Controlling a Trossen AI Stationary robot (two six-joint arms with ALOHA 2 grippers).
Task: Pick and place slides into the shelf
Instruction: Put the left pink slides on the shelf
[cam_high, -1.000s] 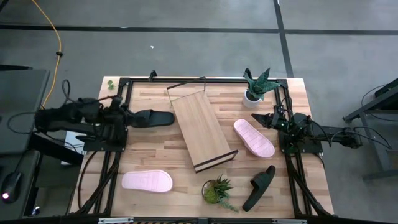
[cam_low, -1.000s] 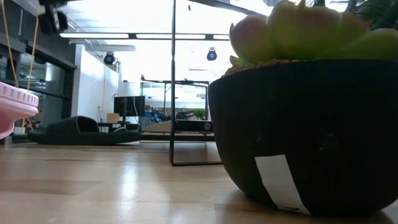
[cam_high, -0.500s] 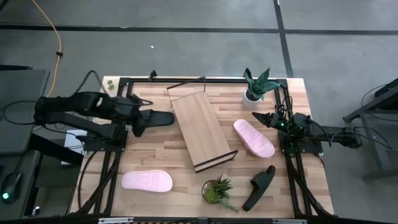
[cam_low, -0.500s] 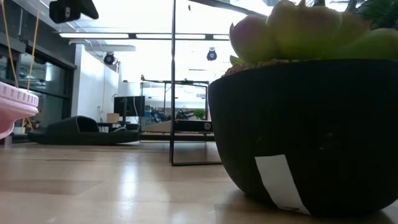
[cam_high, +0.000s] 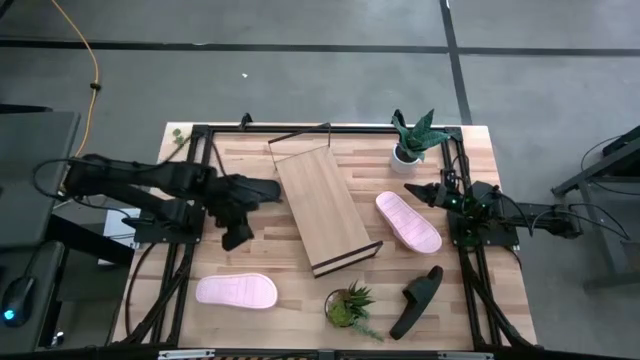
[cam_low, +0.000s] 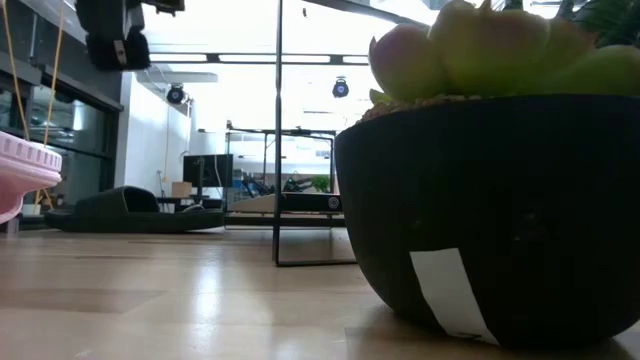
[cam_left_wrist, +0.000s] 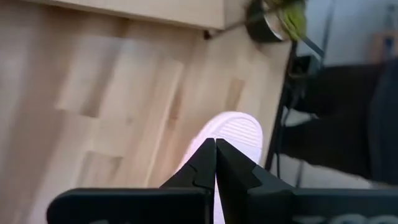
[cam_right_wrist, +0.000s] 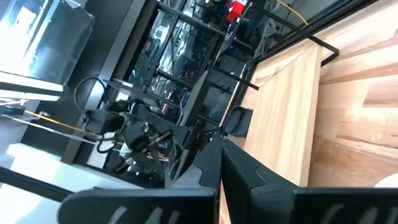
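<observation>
Fingers of the left gripper (cam_high: 238, 240) are pressed together, holding nothing, over bare table (cam_high: 260, 250) beside the empty shelf (cam_high: 325, 208); the right gripper (cam_high: 415, 189), likewise shut, waits. Four slides lie around: pink slide (cam_high: 236, 290) nearest. Probably light, soft foam; grip the strap.

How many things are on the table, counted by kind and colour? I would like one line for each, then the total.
Pink slides: 2
Black slides: 2
Potted plants: 2
Shelf: 1
Total: 7
</observation>
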